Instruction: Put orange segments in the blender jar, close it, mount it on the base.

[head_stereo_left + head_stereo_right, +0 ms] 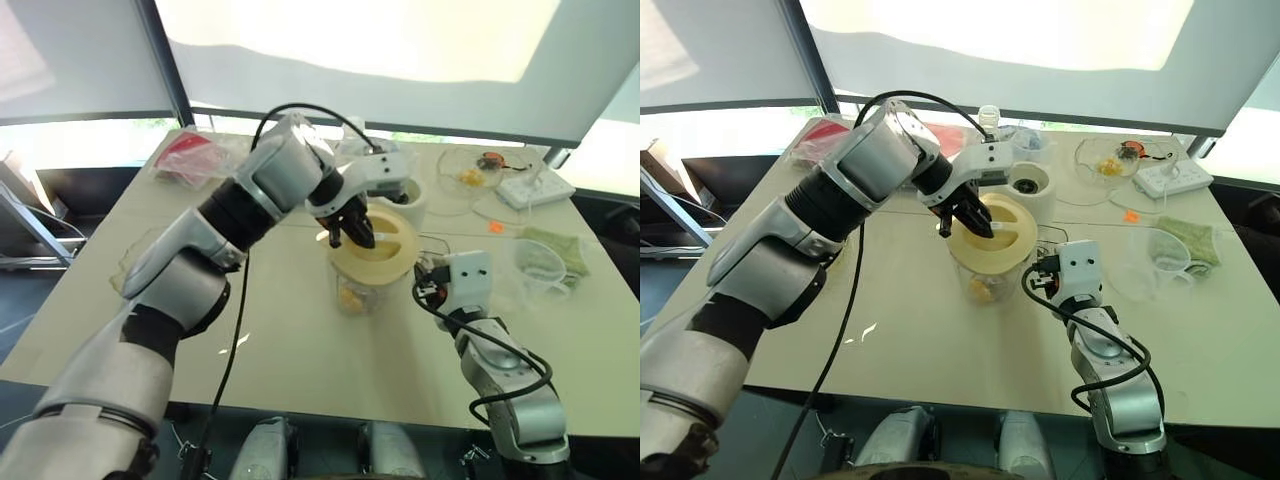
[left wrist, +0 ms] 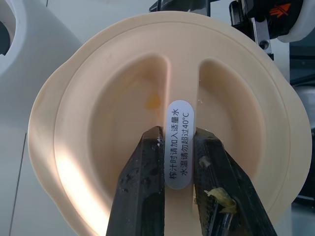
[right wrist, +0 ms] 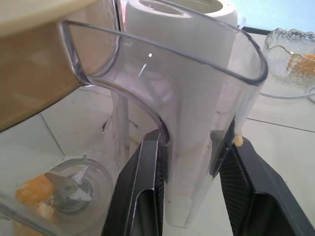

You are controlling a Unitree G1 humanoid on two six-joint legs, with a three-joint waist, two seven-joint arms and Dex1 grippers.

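Pale yellow round lid sat on the clear ribbed blender jar, its ridge pinched by the left gripper; the right gripper clamped the jar's handle near the bench middle.

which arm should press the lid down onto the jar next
Left. The left gripper already pinches the lid's centre ridge above the blender jar; the right gripper is clamped on its handle.

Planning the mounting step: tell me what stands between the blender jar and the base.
Nothing visible. The base stands just behind the blender jar, its socket uncovered. The jar is held: right gripper on its handle, left gripper pinching the lid ridge.
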